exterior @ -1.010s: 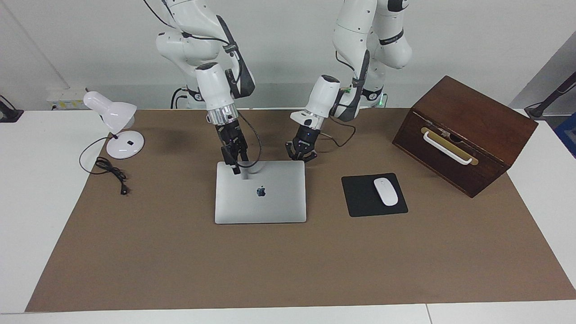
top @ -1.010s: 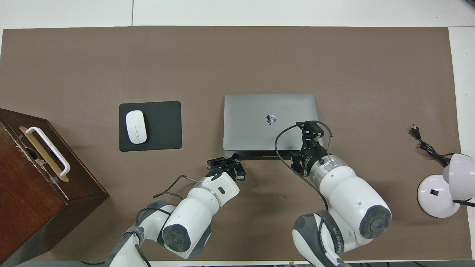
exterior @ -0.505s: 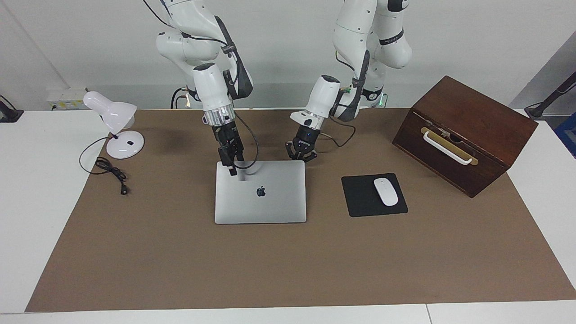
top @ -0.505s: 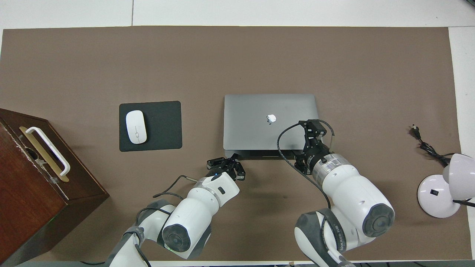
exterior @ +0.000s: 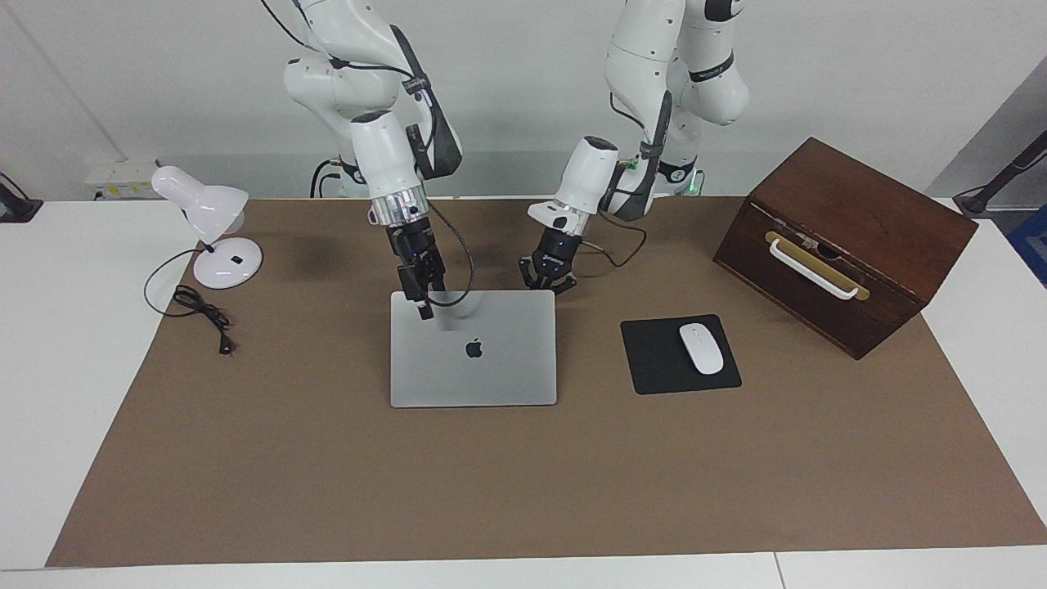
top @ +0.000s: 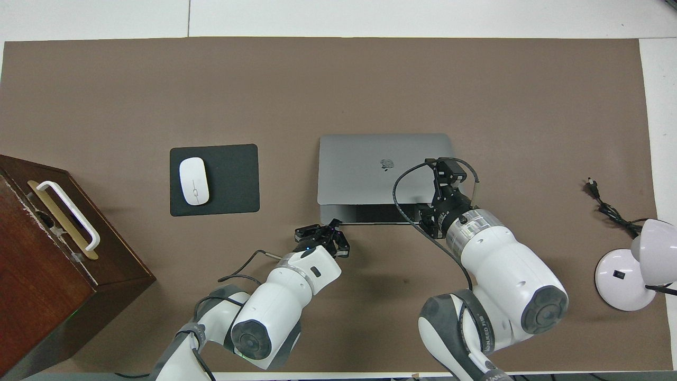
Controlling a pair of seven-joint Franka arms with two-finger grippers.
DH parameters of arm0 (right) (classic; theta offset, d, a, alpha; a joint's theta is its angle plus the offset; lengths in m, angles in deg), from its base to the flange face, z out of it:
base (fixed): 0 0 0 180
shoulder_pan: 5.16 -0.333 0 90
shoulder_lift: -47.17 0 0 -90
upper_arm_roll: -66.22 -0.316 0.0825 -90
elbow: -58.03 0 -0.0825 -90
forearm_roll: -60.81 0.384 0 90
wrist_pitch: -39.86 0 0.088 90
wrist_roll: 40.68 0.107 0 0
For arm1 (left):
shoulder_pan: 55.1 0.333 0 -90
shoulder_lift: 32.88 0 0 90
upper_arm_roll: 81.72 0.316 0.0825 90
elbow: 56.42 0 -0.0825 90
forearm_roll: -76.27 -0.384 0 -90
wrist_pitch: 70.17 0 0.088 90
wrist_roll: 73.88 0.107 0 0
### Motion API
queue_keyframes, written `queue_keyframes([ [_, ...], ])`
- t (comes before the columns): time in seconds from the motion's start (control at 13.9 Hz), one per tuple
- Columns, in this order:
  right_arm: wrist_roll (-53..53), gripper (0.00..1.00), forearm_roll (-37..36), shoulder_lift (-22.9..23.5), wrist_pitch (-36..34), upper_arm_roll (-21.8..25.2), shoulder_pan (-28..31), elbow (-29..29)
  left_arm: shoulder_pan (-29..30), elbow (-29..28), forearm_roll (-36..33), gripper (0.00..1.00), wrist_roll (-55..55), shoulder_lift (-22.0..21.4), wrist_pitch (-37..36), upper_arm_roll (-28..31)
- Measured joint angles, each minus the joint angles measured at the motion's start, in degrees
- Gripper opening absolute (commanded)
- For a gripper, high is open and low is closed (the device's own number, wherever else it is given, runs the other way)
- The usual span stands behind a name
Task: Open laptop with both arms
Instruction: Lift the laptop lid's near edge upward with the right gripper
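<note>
The silver-grey laptop [exterior: 473, 348] lies on the brown table mat [exterior: 523, 483], roughly midway between the arms, with a dark apple logo centred on its smooth aluminium lid. No other lettering can be read on it. Grey lettering runs along the dark elbow band of the right arm in the overhead view, too foreshortened to make out.

Compared with a second ago, the laptop's lid edge nearest the robots has lifted: the overhead view now shows a wider strip of the base under it, and the logo sits slightly higher in that view. The right gripper [exterior: 422, 307] has risen with that edge, at the lid corner toward the right arm's end of the table; whether its fingertips clamp the lid I cannot tell. The left gripper [exterior: 546, 286] has not moved; it is low over the mat at the laptop's other near corner, fingertips together and outer links splayed, holding nothing visible.

Beside the laptop, toward the left arm's end, a glossy white mouse [exterior: 702, 348] rests on a matte black square mouse pad [exterior: 654, 360]. A dark wooden box [exterior: 851, 237] with a white handle stands past it. A white desk lamp [exterior: 214, 229] with a round base and a loose black cord stands at the right arm's end.
</note>
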Motion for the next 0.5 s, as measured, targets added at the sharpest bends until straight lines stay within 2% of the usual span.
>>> queue_keyframes([
  [0.5, -4.6, 0.98, 0.0, 0.0, 0.0, 0.1, 1.0, 1.0, 0.0, 0.0, 0.0, 0.0, 0.0, 0.0, 0.0, 0.0],
])
